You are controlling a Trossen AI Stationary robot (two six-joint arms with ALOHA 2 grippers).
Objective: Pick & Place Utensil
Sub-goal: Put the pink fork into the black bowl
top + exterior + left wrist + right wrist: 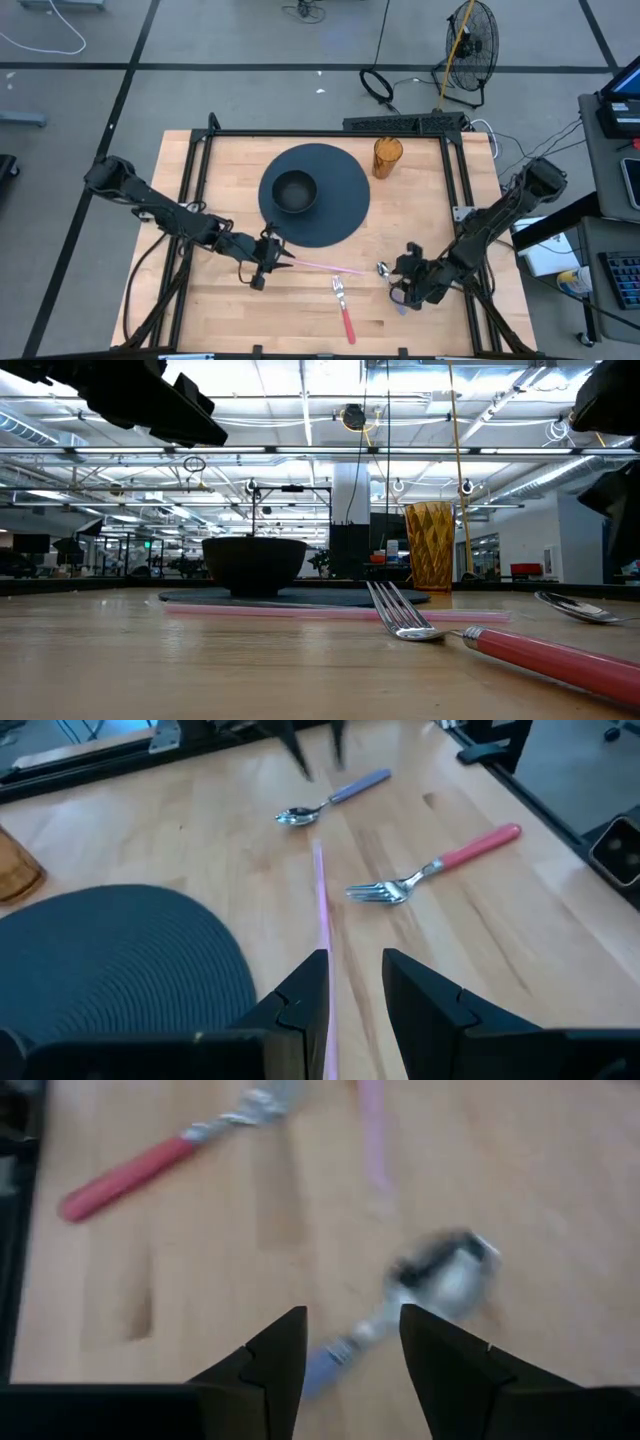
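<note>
The right gripper (350,1345) hangs low over the near right part of the table (420,200), jaws parted and empty. The spoon (425,1295) lies flat directly ahead of the jaws, its blue handle running in between the fingertips and its bowl pointing away toward the table's centre. The long axis runs slantwise across the gripper's line of sight, so the jaws straddle the handle at a slant. This arm is judged the nearer one to the spoon.

The fork (343,305), red-handled, lies just left of the spoon, tines toward the mat (340,215).

The left gripper (355,982) sits at the near left, jaws partly open, above one end of the pink straw (322,915); the fingers do not pinch it. The straw's axis points toward the spoon.

Farther off, the bowl (294,190) rests on the mat, and the amber cup (387,157) stands beside the mat.

No brand, label or writing is legible.
</note>
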